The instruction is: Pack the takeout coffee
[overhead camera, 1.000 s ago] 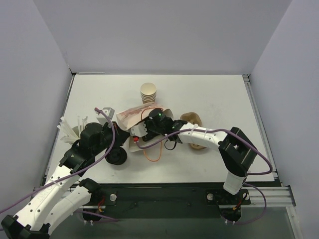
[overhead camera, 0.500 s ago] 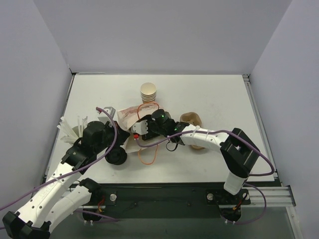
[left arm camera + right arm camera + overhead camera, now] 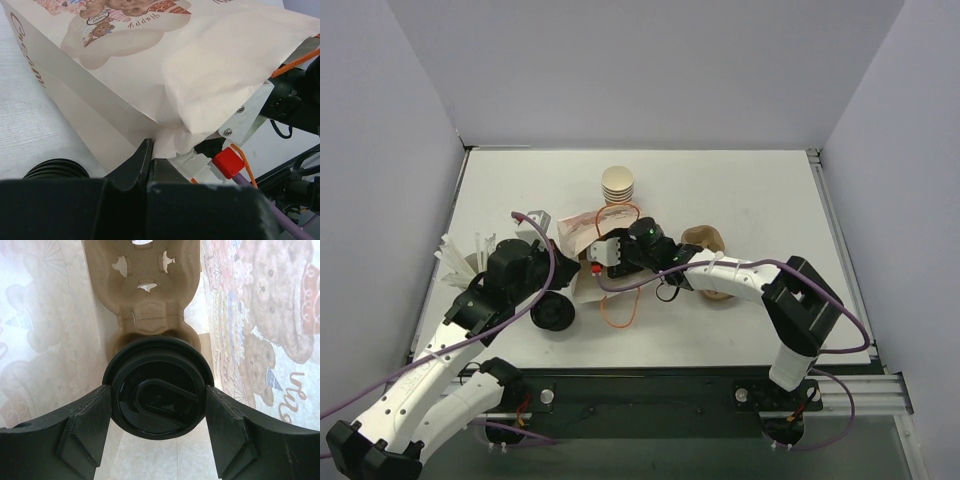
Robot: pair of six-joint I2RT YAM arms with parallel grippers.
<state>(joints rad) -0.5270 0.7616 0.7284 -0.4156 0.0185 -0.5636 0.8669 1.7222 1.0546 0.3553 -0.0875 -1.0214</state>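
Well, your right gripper [image 3: 157, 409] clasps the takeout coffee [image 3: 157, 390] inside the "Happy" bag [image 3: 125, 75], cup body hidden; left gripper [image 3: 150, 152] pinches the bag.

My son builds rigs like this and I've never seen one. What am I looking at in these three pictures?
Two robot arms are bolted at the near edge of a table. The wide picture looks down from above. The other two come from a camera on each wrist.

The left hand is shut, pinching the edge of a bear-printed paper bag. The right hand reaches inside that bag and grips a coffee cup from both sides. Only the cup's black lid shows. Beyond it lies a brown pulp carrier.

Also on the table are a stack of cups and a stack of black lids.
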